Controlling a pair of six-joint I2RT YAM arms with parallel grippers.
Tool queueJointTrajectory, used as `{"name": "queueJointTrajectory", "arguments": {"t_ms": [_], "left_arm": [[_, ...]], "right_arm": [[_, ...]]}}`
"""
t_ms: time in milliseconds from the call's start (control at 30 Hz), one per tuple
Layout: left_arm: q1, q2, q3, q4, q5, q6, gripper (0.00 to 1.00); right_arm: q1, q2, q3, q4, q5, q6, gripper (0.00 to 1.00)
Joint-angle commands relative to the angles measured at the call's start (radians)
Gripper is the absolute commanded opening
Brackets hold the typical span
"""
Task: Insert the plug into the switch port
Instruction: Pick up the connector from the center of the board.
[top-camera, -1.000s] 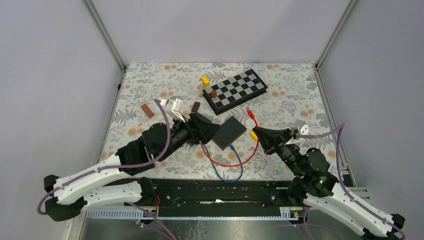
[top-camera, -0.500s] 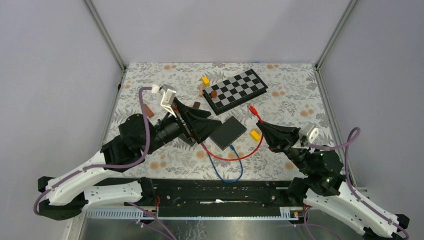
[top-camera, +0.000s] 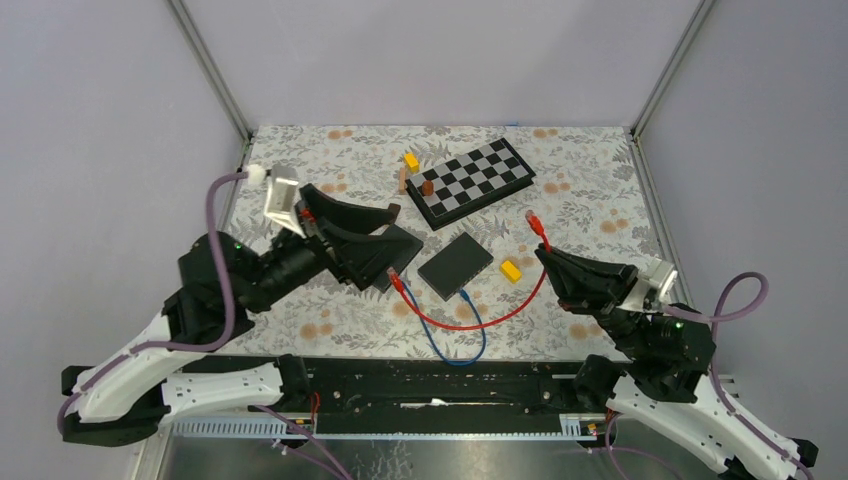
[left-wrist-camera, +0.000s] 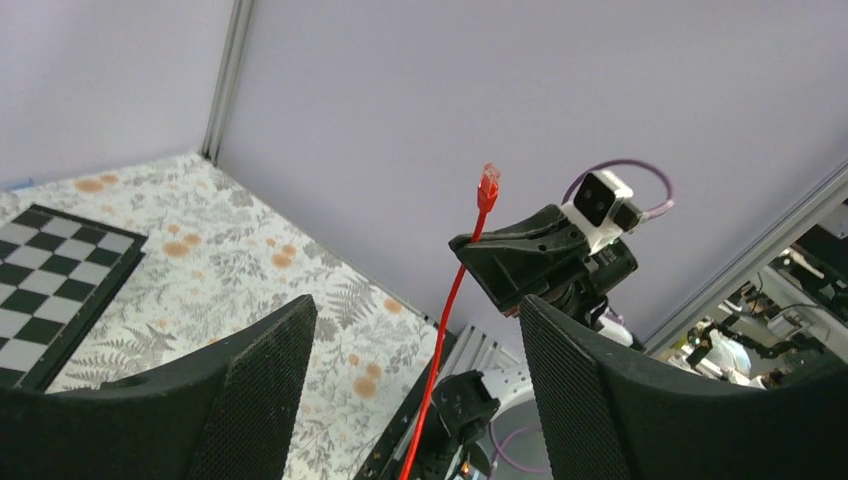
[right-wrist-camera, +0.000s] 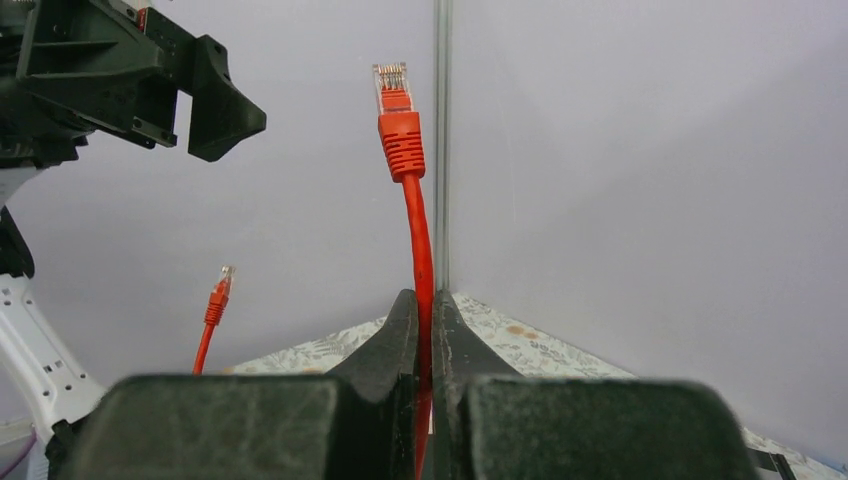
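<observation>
The switch (top-camera: 455, 265) is a flat dark box lying on the flowered cloth, with a blue cable (top-camera: 467, 322) running out of its near side. My right gripper (top-camera: 546, 256) (right-wrist-camera: 427, 300) is shut on a red cable (top-camera: 487, 318) a little below its plug (top-camera: 533, 218) (right-wrist-camera: 396, 108), which sticks up above the fingers, right of the switch. The cable's other plug (top-camera: 393, 275) (right-wrist-camera: 218, 293) stands free just left of the switch. My left gripper (top-camera: 403, 232) (left-wrist-camera: 417, 312) hangs open and empty above the switch's left side, facing the right gripper.
A chessboard (top-camera: 470, 180) lies behind the switch, with small yellow and brown blocks (top-camera: 411, 161) at its left end. A yellow block (top-camera: 510, 270) sits between the switch and my right gripper. Walls enclose the table on three sides.
My left arm has drawn back to the left and risen off the switch, its jaws staying wide. My right gripper has carried the red plug up and to the right.
</observation>
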Motion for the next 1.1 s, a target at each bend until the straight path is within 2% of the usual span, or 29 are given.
{"name": "queueJointTrajectory", "arguments": {"t_ms": [0,200,533,1067], "left_arm": [[0.000,-0.062,0.037,0.003,-0.043,0.032,0.78],[0.000,-0.101,-0.019,0.019,-0.015,0.027,0.82],[0.000,-0.069,0.005,0.047,0.289,0.081,0.81],[0.000,-0.021,0.033,0.152,0.493,0.079,0.81]], "right_arm": [[0.002,-0.033,0.021,0.083,0.048,0.052,0.00],[0.001,-0.050,-0.001,0.155,0.110,0.157,0.00],[0.002,-0.077,-0.049,0.267,0.157,0.328,0.00],[0.002,-0.082,-0.031,0.356,0.124,0.404,0.00]]}}
